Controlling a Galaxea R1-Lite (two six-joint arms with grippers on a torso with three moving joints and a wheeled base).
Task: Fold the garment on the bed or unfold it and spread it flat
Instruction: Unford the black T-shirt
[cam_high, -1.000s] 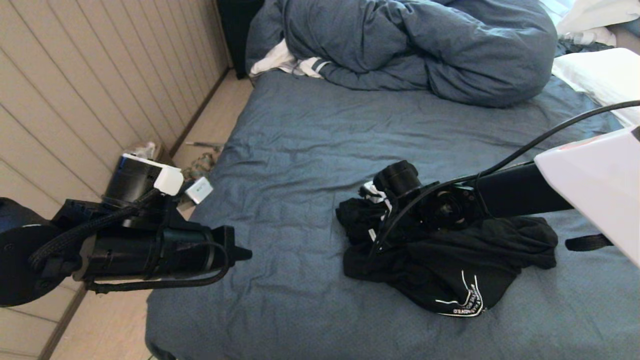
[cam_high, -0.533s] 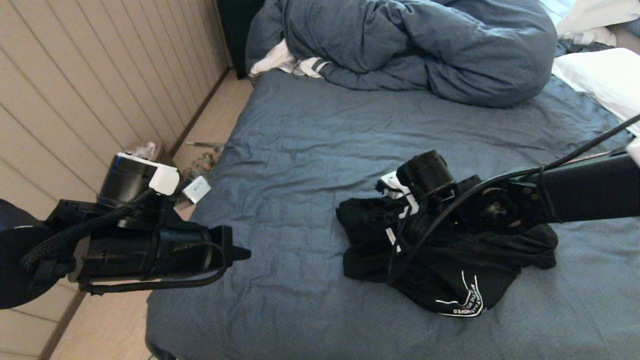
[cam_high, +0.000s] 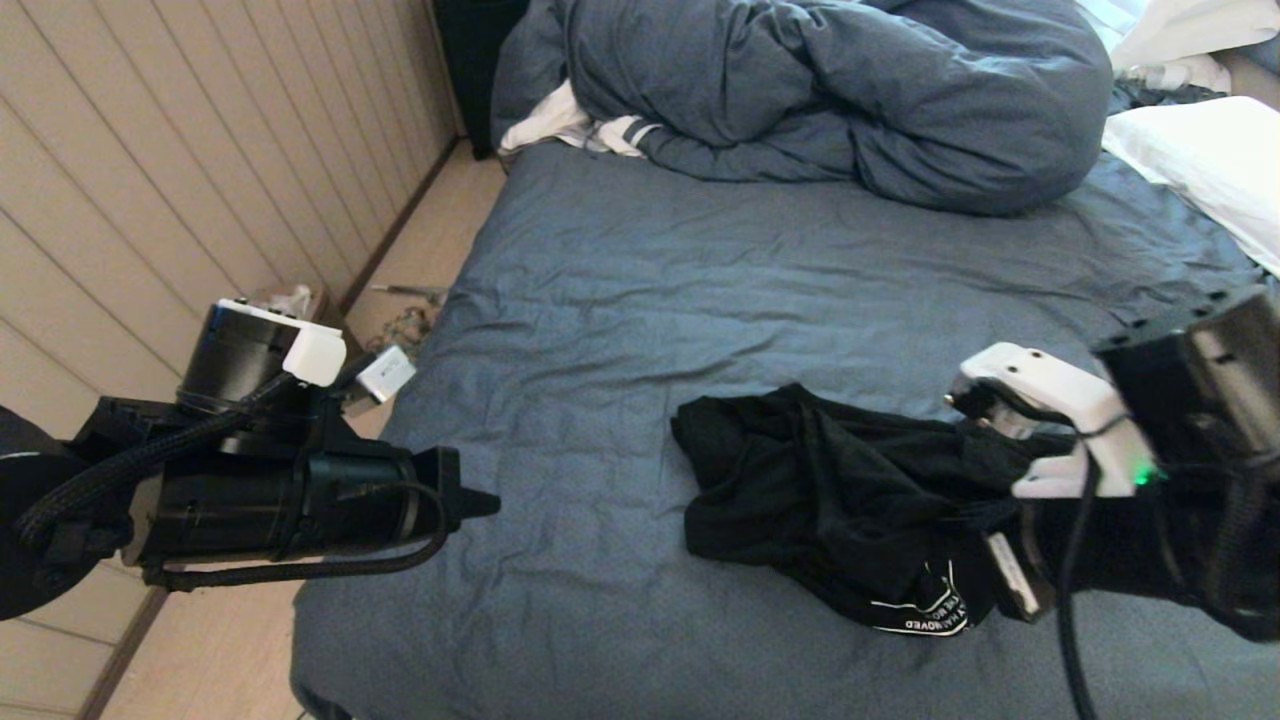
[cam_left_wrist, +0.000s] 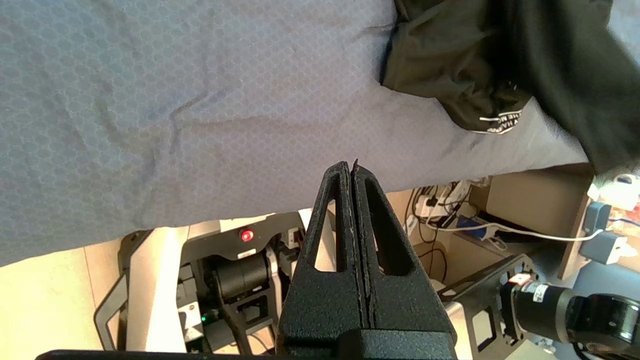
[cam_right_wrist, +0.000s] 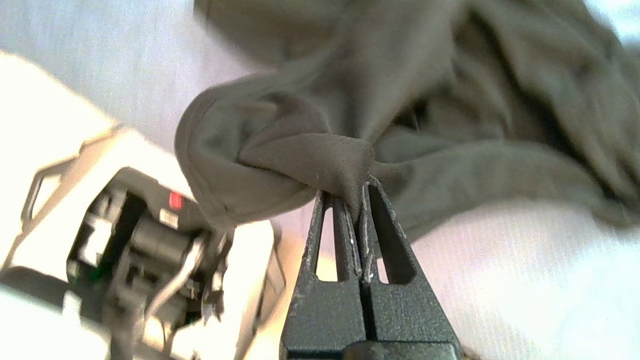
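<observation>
The right gripper (cam_right_wrist: 361, 192) has its jaws clenched on a bunched fold of the garment (cam_high: 830, 490); the pinched cloth rises out of the jaw tips and spreads away into the rest of the shirt. In the head view this gripper is hidden behind its own wrist at the right edge of the frame, over the right end of the shirt.

The left gripper (cam_left_wrist: 353, 167) has its jaws pressed fully together on nothing. It hangs beside the left edge of the bed (cam_high: 640, 280), well apart from the shirt, with the arm parked over the floor strip along the wall.

The garment lies crumpled in a dark heap on the near right part of the bed, on the slate-blue sheet. A patch of white lettering (cam_high: 925, 615) shows at its near edge, facing the foot of the bed.

A bunched blue duvet (cam_high: 850, 90) fills the far end of the bed. A white pillow (cam_high: 1200, 160) lies at the far right.
</observation>
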